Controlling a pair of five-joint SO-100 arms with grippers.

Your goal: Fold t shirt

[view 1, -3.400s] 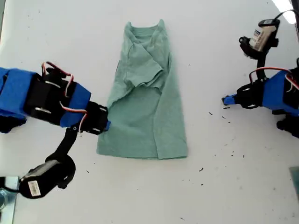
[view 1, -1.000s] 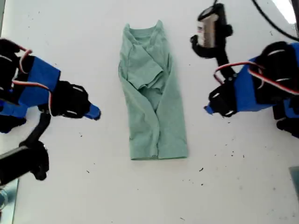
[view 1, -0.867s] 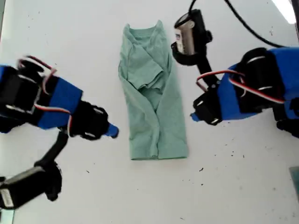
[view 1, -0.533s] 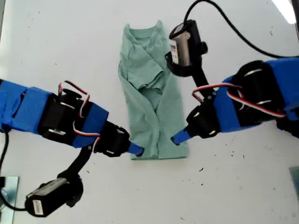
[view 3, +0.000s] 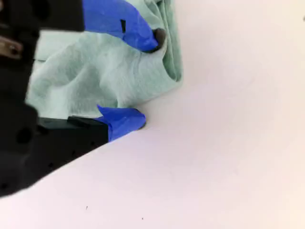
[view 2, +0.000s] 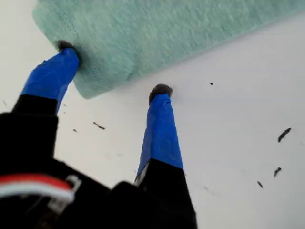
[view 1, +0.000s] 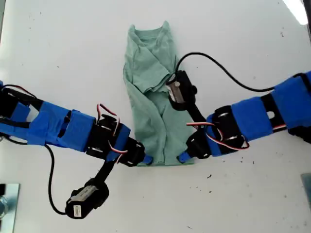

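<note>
The pale green t shirt (view 1: 148, 63) lies flat on the white table, neck at the far end, both sides folded in to a narrow strip. My first gripper (view 1: 183, 156) reaches in from the exterior view's right to the hem's corner. It is open (view 2: 113, 69): one blue fingertip touches the t shirt's (view 2: 167, 28) edge, the other rests on bare table. My second gripper (view 1: 146, 159) comes from the exterior view's left to the other hem corner. It is open (view 3: 145, 78), one finger on top of the t shirt (view 3: 95, 71), one at its edge.
The first arm's wrist camera (view 1: 179, 91) and its black cable hang over the shirt's middle. The second arm's camera (view 1: 87, 204) sits low near the front. Dark specks (view 1: 209, 176) dot the table (view 1: 252, 43) at the exterior view's right.
The shirt's side at the exterior view's left was folded inward. Both arms then pulled back and swung in low, bringing their fingertips down to the two hem corners.
</note>
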